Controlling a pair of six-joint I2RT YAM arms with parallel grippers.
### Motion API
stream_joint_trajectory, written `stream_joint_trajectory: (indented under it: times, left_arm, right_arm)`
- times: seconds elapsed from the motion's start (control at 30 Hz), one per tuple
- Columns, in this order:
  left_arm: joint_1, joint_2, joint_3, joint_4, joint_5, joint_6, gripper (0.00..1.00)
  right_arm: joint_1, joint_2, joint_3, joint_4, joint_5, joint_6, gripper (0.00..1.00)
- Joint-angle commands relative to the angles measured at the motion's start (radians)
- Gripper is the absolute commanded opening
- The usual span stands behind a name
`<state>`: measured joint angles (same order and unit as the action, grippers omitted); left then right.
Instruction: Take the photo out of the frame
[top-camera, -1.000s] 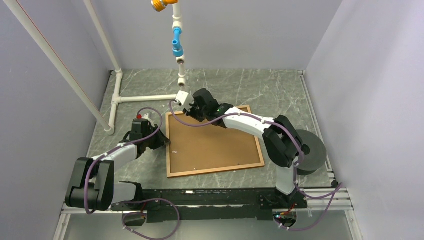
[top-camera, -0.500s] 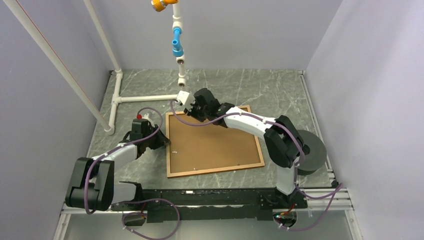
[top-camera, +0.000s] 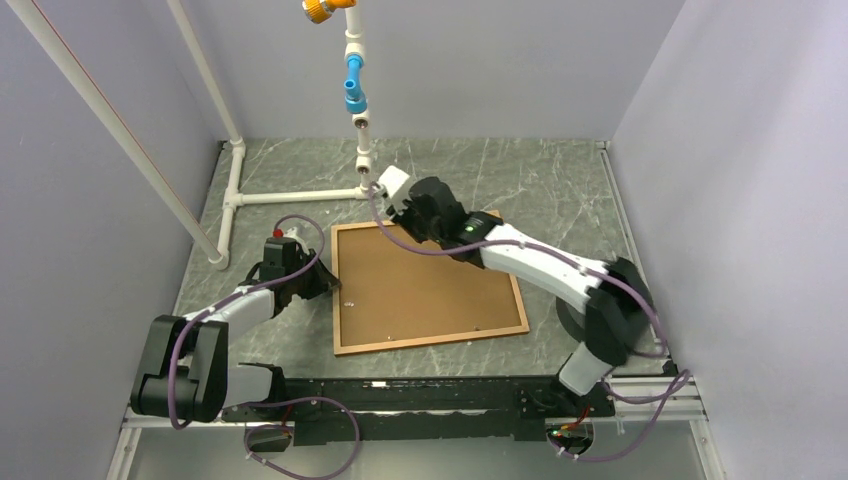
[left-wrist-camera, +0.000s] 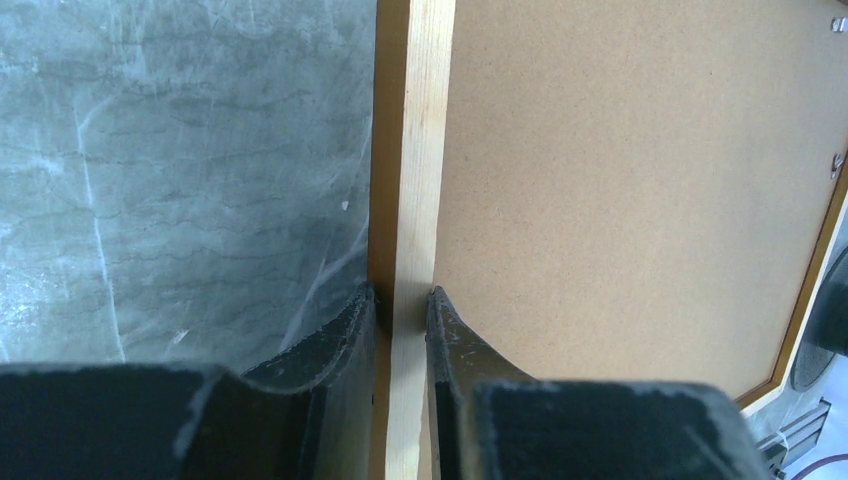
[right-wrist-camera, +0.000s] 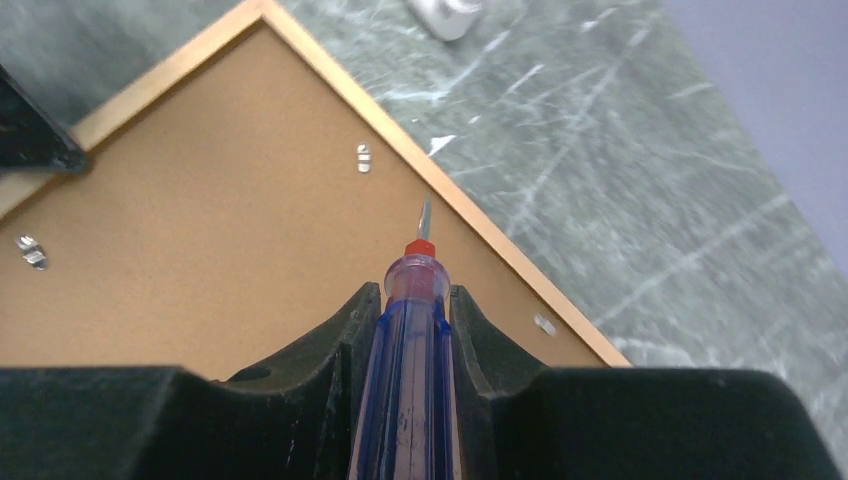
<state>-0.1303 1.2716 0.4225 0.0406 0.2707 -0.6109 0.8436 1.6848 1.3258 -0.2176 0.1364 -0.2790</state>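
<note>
One frame (top-camera: 430, 340), one backing board (top-camera: 420, 285), one screwdriver (right-wrist-camera: 412, 330).
The frame lies back-up on the desk (top-camera: 520, 180), mid-picture from above, photo hidden. The left fingers (left-wrist-camera: 330, 350) are clamped on its left rail; the right fingers (right-wrist-camera: 330, 370) grip the blue-handled screwdriver, tip just inside the far rail.

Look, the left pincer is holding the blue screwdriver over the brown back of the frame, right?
Not quite: the right pincer holds the blue screwdriver over the brown back of the frame, as the right wrist view shows. The left pincer clamps the frame's edge.
</note>
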Motion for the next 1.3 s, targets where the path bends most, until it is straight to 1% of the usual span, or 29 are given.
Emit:
stream_joint_trajectory:
  times: [0.0,0.07,0.1,0.3,0.4,0.43,0.53,0.67,0.7,0.77,0.8,0.83,0.87,0.9,0.93,0.97,1.03,1.1,1.2,1.27]
  left_arm:
    - [-0.002,-0.054,0.021,-0.120,-0.011,-0.019,0.21]
    - [-0.002,-0.112,0.041,-0.183,-0.028,-0.026,0.35]
    - [-0.002,-0.144,0.052,-0.219,-0.033,-0.032,0.40]
    - [-0.006,-0.331,0.073,-0.411,-0.052,-0.110,0.60]
    - [-0.046,-0.422,0.055,-0.442,-0.031,-0.186,0.61]
    - [-0.088,-0.456,0.050,-0.440,-0.037,-0.218,0.60]
    - [-0.279,-0.484,0.048,-0.430,-0.104,-0.351,0.59]
    - [-0.573,-0.406,0.102,-0.468,-0.254,-0.574,0.58]
    - [-0.650,-0.374,0.124,-0.491,-0.287,-0.645,0.56]
    - [-0.780,-0.299,0.173,-0.541,-0.367,-0.796,0.48]
    - [-0.841,-0.265,0.192,-0.556,-0.398,-0.875,0.48]
    - [-0.895,-0.231,0.212,-0.559,-0.427,-0.942,0.49]
    - [-0.943,-0.202,0.228,-0.558,-0.450,-1.008,0.55]
    - [-0.973,-0.172,0.243,-0.561,-0.457,-1.100,0.66]
    - [-0.990,-0.136,0.257,-0.558,-0.435,-1.167,0.73]
    - [-0.995,-0.099,0.272,-0.550,-0.391,-1.228,0.75]
    - [-0.996,-0.009,0.309,-0.555,-0.293,-1.337,0.77]
    - [-1.004,0.063,0.330,-0.518,-0.256,-1.385,0.77]
    - [-1.041,0.101,0.312,-0.445,-0.267,-1.518,0.72]
    - [-1.049,0.108,0.297,-0.419,-0.305,-1.594,0.72]
  right_arm:
    - [0.017,-0.238,-0.096,0.055,0.173,0.175,0.00]
    - [0.017,-0.313,-0.160,0.023,0.210,0.224,0.00]
    - [0.017,-0.350,-0.191,0.005,0.227,0.249,0.00]
    - [0.017,-0.615,-0.392,-0.071,0.243,0.436,0.00]
    - [0.015,-0.734,-0.454,-0.082,0.188,0.524,0.00]
    - [0.014,-0.767,-0.473,-0.080,0.167,0.541,0.00]
    - [0.013,-0.843,-0.507,-0.089,0.146,0.552,0.00]
    - [0.015,-0.899,-0.531,-0.113,0.175,0.522,0.00]
    - [0.014,-0.909,-0.530,-0.123,0.188,0.530,0.00]
    - [0.013,-0.929,-0.534,-0.116,0.165,0.537,0.00]
    - [0.014,-0.939,-0.538,-0.110,0.155,0.540,0.00]
    - [0.014,-0.949,-0.542,-0.105,0.146,0.540,0.00]
    - [0.014,-0.958,-0.545,-0.100,0.141,0.539,0.00]
    - [0.013,-0.966,-0.544,-0.103,0.139,0.540,0.00]
    - [0.015,-0.976,-0.539,-0.113,0.138,0.544,0.00]
    - [0.014,-0.986,-0.538,-0.121,0.134,0.546,0.00]
    - [0.014,-1.020,-0.548,-0.121,0.121,0.554,0.00]
    - [0.013,-1.059,-0.561,-0.121,0.103,0.561,0.00]
    - [0.015,-1.091,-0.553,-0.161,0.100,0.573,0.00]
    - [0.016,-1.112,-0.540,-0.196,0.106,0.580,0.00]
